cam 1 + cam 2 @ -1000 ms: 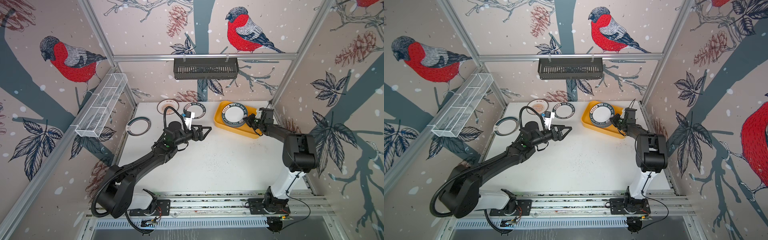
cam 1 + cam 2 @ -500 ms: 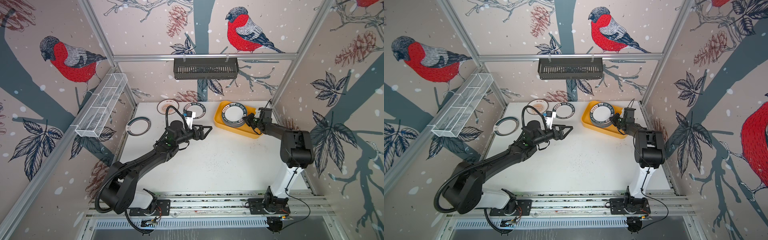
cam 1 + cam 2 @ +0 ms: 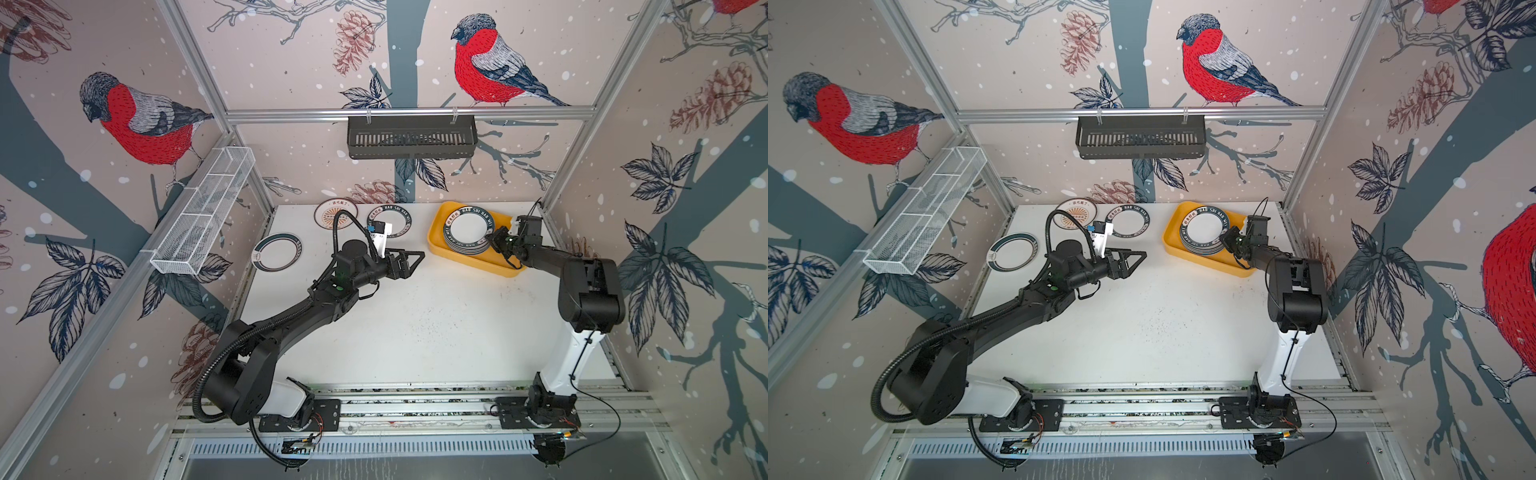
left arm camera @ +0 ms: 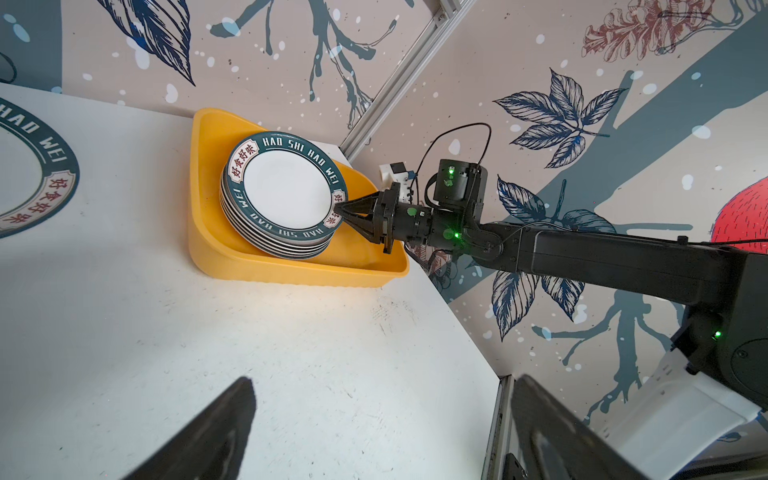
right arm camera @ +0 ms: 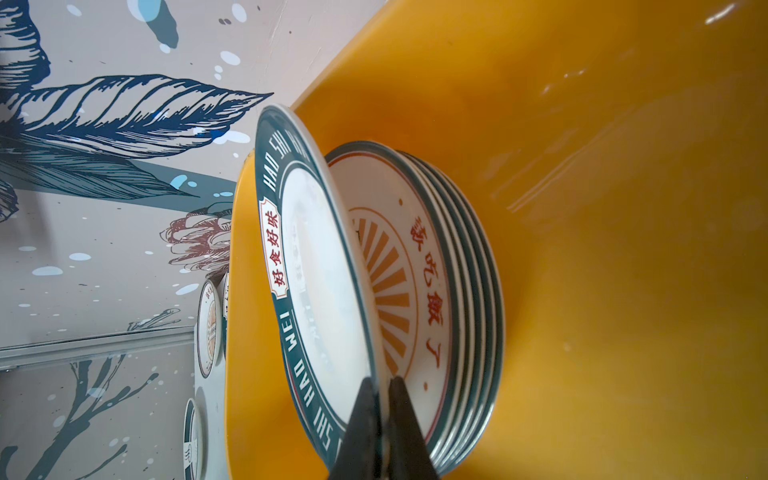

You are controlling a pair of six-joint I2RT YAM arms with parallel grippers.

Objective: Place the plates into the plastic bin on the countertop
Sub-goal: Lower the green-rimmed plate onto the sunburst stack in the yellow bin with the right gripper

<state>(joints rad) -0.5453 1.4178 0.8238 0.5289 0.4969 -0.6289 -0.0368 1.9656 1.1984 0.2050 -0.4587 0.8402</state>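
Plates not yet binned number 3: ringed plate [image 3: 277,252], sunburst plate [image 3: 336,212], lettered plate [image 3: 390,221], all flat on the surface [image 3: 415,332]. Left claw [image 3: 413,266] hovers near them, spread wide, empty. Plastic bin [image 3: 473,262] holds the stack [image 4: 270,243]; right claw [image 5: 380,384] pinches the top plate [image 4: 286,187] by its rim, tilted off the stack. Step, as judged: depositing. Next, you lower it flat, release, then fetch the remaining 3.

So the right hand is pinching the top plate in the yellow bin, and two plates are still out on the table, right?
No, three plates are out on the countertop, not two: both top views show a sunburst plate, a lettered-rim plate and a dark-rimmed plate. The right hand is indeed pinching the top plate in the yellow bin.
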